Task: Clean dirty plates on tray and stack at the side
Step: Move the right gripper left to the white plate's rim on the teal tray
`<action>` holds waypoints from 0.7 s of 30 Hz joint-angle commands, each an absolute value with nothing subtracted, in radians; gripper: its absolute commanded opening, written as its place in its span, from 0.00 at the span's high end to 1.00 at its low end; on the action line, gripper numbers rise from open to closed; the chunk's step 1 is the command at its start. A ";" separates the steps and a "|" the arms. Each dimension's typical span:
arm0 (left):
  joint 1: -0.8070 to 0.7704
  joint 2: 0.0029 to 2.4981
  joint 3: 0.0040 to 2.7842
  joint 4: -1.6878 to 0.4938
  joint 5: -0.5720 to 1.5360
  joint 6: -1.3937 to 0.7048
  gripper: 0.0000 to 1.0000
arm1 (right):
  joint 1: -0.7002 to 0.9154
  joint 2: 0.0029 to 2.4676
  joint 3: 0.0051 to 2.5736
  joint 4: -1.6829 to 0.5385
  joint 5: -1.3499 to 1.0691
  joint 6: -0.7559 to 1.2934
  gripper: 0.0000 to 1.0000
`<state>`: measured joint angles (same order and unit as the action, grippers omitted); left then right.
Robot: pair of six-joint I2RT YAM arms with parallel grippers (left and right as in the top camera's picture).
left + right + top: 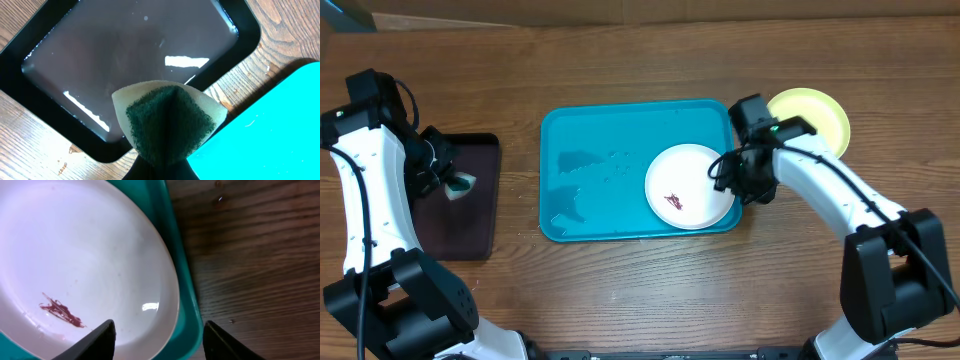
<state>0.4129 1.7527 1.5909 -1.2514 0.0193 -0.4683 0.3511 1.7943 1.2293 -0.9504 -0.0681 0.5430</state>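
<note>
A white plate [688, 186] with a dark red smear [673, 203] lies at the right end of the turquoise tray [590, 180]; the right wrist view shows the same plate [85, 260] and smear [61, 311]. My right gripper [735, 180] hovers over the plate's right rim and the tray's edge, open, with its fingers [102, 340] on either side of both. A yellow-green plate [815, 115] rests on the table right of the tray. My left gripper [455, 180], over the black tray [460, 215], is shut on a folded sponge [167, 122] with a green scouring face.
The black tray [125, 55] holds a shallow film of liquid and stands left of the turquoise tray [270, 130]. Water drops and wet patches lie on the turquoise tray's floor [582, 165]. Bare wood table [250, 255] surrounds both trays.
</note>
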 commanded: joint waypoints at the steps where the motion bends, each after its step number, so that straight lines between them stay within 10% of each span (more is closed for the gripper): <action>1: 0.412 1.754 1.586 -1.248 0.028 -0.449 0.96 | 0.382 1.781 1.201 -0.922 -0.038 0.626 0.45; 21: 0.412 1.754 1.586 -1.249 0.039 -0.448 0.96 | 0.397 1.781 1.114 -0.841 -0.076 0.688 0.49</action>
<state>0.4129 1.7527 1.5902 -1.2514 0.0238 -0.4679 0.3950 1.7943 1.1355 -0.8642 -0.0376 0.6800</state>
